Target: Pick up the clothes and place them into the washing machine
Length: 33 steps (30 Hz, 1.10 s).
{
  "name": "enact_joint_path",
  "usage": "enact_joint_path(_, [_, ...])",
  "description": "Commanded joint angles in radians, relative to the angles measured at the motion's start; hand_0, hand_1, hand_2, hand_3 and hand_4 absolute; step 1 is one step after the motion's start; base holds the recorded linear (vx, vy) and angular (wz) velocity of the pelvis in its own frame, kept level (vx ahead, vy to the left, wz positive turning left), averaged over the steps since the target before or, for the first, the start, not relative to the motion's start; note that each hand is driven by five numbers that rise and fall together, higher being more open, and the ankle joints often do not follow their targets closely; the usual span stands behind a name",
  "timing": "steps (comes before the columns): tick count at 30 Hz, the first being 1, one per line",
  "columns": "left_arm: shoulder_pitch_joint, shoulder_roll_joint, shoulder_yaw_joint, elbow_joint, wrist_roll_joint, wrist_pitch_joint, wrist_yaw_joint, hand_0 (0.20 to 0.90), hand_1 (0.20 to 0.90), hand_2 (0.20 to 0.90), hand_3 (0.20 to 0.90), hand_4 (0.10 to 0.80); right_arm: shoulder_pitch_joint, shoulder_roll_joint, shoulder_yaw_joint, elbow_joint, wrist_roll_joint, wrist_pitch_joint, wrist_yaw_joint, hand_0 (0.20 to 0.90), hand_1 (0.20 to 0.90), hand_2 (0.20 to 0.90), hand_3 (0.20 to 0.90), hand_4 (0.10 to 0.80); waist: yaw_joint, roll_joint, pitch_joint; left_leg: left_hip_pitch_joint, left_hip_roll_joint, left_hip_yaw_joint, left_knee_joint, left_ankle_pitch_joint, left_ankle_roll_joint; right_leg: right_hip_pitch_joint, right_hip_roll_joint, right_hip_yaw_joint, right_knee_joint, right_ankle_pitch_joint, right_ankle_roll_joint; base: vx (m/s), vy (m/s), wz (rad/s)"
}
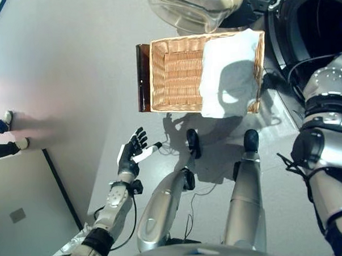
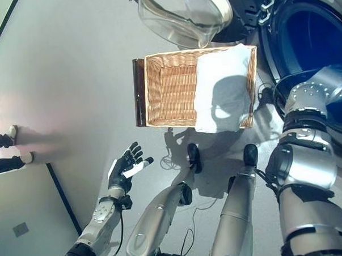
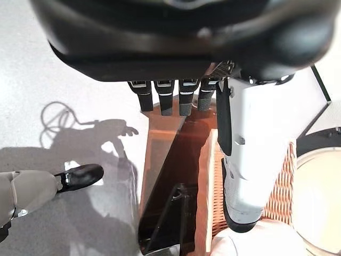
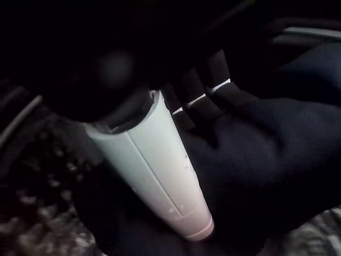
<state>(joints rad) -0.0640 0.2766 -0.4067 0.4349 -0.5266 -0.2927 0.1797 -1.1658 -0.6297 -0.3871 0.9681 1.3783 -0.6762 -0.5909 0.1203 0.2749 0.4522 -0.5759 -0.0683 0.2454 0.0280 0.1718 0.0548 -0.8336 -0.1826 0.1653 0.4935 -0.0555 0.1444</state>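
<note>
A wicker basket [image 1: 173, 45] stands on a dark brown stand before the washing machine [image 1: 320, 31]. A white cloth [image 1: 228, 74] drapes over the basket's right half. My right arm reaches into the dark drum, so the eye views hide its hand. In the right wrist view my right hand [image 4: 154, 165] grips a dark blue garment [image 4: 266, 160] inside the drum, thumb straight and fingers curled. My left hand [image 1: 132, 155] hovers open above the floor, left of and nearer than the basket, holding nothing.
The washer's round glass door [image 1: 194, 8] hangs open just beyond the basket. A dark brown board [image 1: 143, 78] runs along the basket's left side. A person's shoes [image 1: 9, 118] show at the far left edge. A black floor line [image 1: 60, 184] runs near my left arm.
</note>
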Motion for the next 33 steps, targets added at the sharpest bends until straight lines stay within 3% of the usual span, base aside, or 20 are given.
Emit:
enact_joint_path(1, [0.054,0.02,-0.01,-0.078,-0.001,-0.066,0.019,0.9,0.9,0.9,0.9,0.8,-0.088,-0.222,0.124,-0.077,-0.147,-0.039,-0.021,0.381,0.381,0.381,0.381,0.429,-0.018,0.168,-0.036,-0.072,0.012,-0.014,0.125,-0.082,-0.098,0.035,0.047,-0.027,-0.003,-0.038,-0.069,-0.001,0.008,-0.03])
enact_joint_path(2, [0.056,0.021,-0.01,-0.078,-0.002,-0.066,0.02,0.9,0.9,0.9,0.9,0.8,-0.089,-0.226,0.127,-0.071,-0.157,-0.03,-0.031,0.472,0.472,0.472,0.472,0.494,-0.018,0.168,-0.035,-0.074,0.015,-0.013,0.125,-0.078,-0.096,0.03,0.049,-0.027,-0.003,-0.03,-0.07,0.0,0.0,0.0])
enact_joint_path(3, [0.058,0.023,-0.009,-0.078,-0.001,-0.063,0.022,0.9,0.9,0.9,0.9,0.8,-0.092,-0.23,0.132,-0.057,-0.171,-0.021,-0.051,0.9,0.9,0.9,0.9,0.8,-0.017,0.167,-0.037,-0.074,0.015,-0.012,0.125,-0.079,-0.096,0.03,0.05,-0.027,-0.002,-0.029,-0.07,0.0,0.0,0.0])
enact_joint_path(23, [0.071,0.028,0.022,-0.08,-0.005,-0.059,0.042,0.9,0.9,0.9,0.9,0.8,-0.072,-0.192,0.177,-0.103,-0.293,0.031,-0.103,0.9,0.9,0.9,0.9,0.8,-0.019,0.141,-0.036,-0.075,0.021,-0.005,0.135,-0.092,-0.096,0.035,0.054,-0.029,-0.008,-0.025,-0.073,-0.004,0.001,0.0])
enact_joint_path(29, [0.073,0.028,0.031,-0.083,-0.003,-0.065,0.041,0.9,0.9,0.9,0.9,0.8,-0.011,-0.146,0.19,-0.115,-0.387,0.082,-0.114,0.9,0.9,0.9,0.9,0.8,-0.019,0.134,-0.026,-0.084,0.027,0.001,0.148,-0.09,-0.092,0.03,0.056,-0.028,-0.004,-0.015,-0.076,-0.008,0.002,0.0])
enact_joint_path(33, [0.072,0.03,0.046,-0.096,0.006,-0.079,0.044,0.9,0.9,0.9,0.9,0.8,0.069,-0.092,0.225,-0.137,-0.564,0.158,-0.158,0.9,0.9,0.9,0.9,0.8,-0.012,0.129,-0.017,-0.085,0.025,0.004,0.153,-0.096,-0.089,0.033,0.056,-0.028,-0.007,-0.017,-0.076,-0.009,0.001,0.0])
